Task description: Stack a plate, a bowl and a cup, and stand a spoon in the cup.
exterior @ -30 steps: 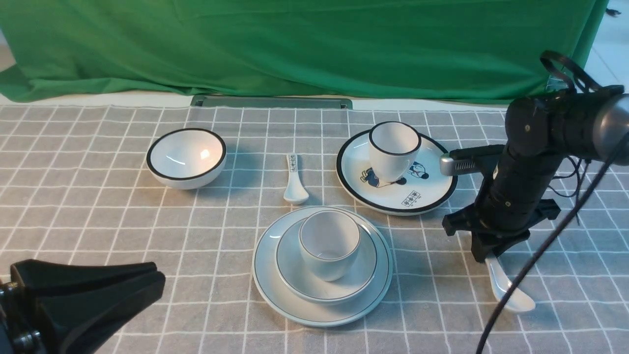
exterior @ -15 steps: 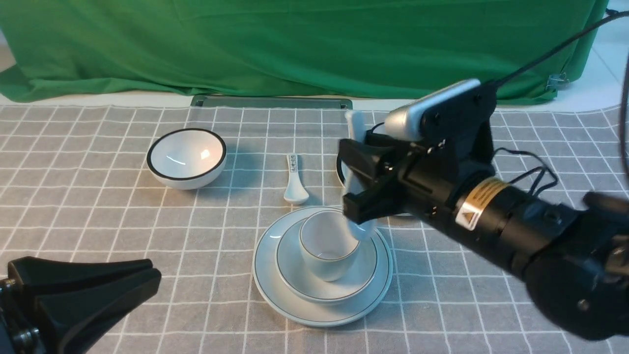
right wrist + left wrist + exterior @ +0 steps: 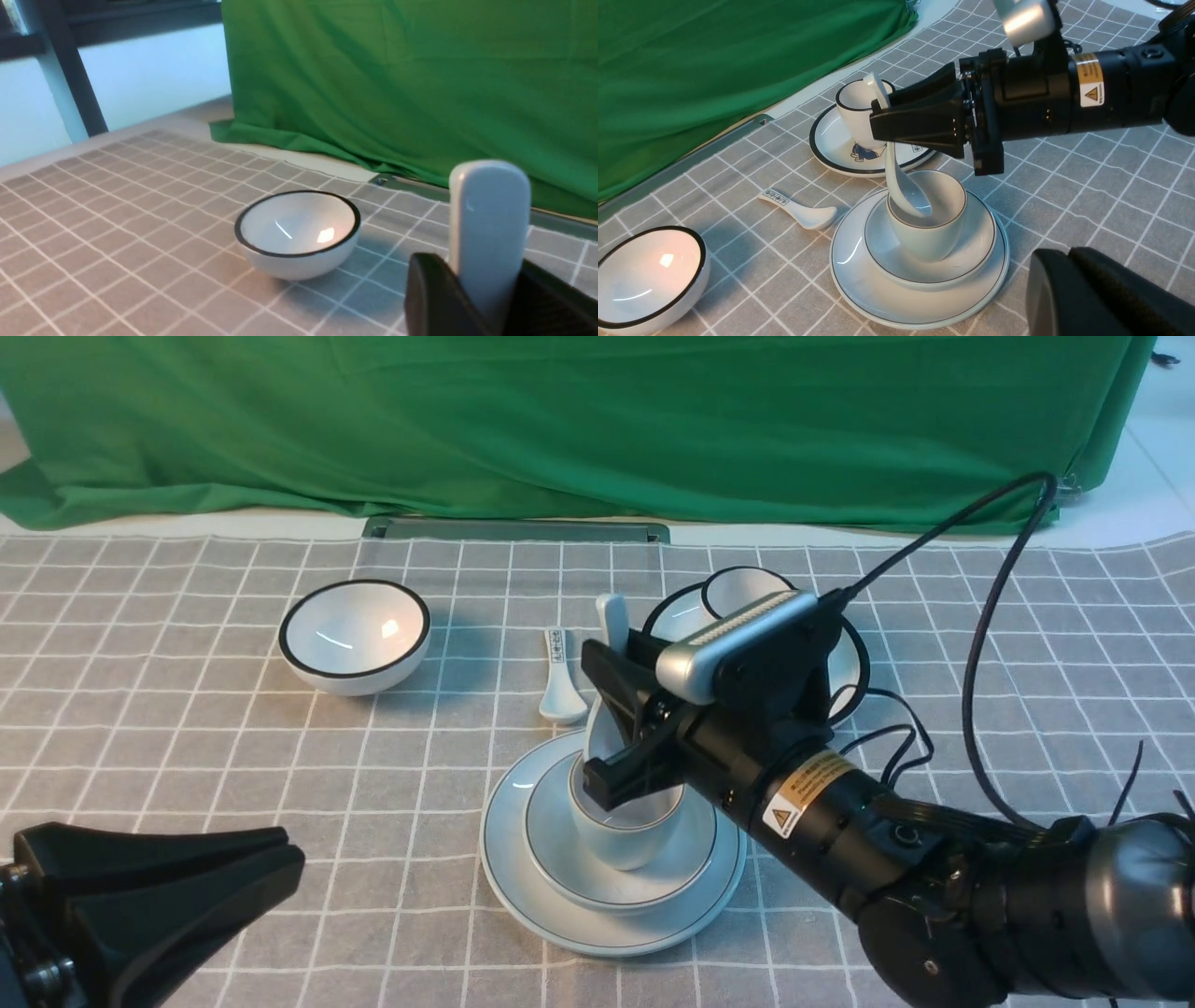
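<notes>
The pale plate (image 3: 523, 887) lies at the centre front with the pale bowl (image 3: 551, 845) on it and the plain cup (image 3: 621, 840) in the bowl. My right gripper (image 3: 593, 719) is shut on the white spoon (image 3: 611, 621), gripping its handle just above the cup. The spoon (image 3: 906, 196) stands steeply tilted, its scoop inside the cup (image 3: 934, 238) and its handle end (image 3: 488, 224) rising between the fingers. My left gripper (image 3: 297, 857) hovers at the front left, shut and empty, apart from the plate (image 3: 859, 289).
A black-rimmed bowl (image 3: 355, 635) sits at the back left. A spoon with dark marks (image 3: 560, 681) lies behind the stack. The cartoon plate (image 3: 845, 663) and black-rimmed cup (image 3: 738, 588) are partly hidden behind my right arm. Green cloth (image 3: 560, 429) closes the back.
My right gripper lifted the spoon from the table at the right, carried it left over the stack and lowered its scoop into the cup. The left gripper has not moved.
</notes>
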### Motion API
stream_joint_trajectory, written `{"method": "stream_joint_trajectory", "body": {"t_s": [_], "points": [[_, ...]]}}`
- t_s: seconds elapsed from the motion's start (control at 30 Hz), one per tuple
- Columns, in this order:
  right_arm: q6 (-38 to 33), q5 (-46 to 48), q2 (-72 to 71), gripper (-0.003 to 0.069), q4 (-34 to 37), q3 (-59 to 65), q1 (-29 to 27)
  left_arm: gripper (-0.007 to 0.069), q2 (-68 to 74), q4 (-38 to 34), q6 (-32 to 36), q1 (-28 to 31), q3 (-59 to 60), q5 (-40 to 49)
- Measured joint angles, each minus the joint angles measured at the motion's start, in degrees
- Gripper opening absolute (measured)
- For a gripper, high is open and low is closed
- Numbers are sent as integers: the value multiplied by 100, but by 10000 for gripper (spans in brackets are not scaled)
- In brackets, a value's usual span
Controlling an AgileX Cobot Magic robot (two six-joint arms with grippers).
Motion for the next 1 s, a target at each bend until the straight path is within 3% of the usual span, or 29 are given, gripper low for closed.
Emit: {"method": "stream_joint_trajectory", "body": {"t_s": [0.2, 0.43, 0.63, 0.73, 0.87, 0.9, 0.97, 1.0], "points": [[-197, 6, 147, 176, 96, 0, 0, 10, 0, 0, 0, 0, 0, 0], [-346, 34, 273, 363, 115, 0, 0, 10, 0, 0, 0, 0, 0, 11], [-272, 106, 113, 395, 122, 5, 40, 10, -50, 25, -31, 0, 0, 17], [-158, 1108, -505, 348, 116, 8, 185, 10, -438, 18, -199, 0, 95, -150], [-272, 2974, -1437, 215, 93, 8, 379, 10, -1201, 5, -419, 0, 512, -697], [-309, 3967, -1859, 162, 84, 8, 446, 10, -1486, 5, -513, 0, 778, -899], [-325, 5105, -2406, 100, 80, 8, 523, 10, -1886, 5, -707, 0, 1202, -1160], [-325, 5213, -2503, 94, 80, 8, 531, 10, -1954, 5, -744, 0, 1245, -1187]]}}
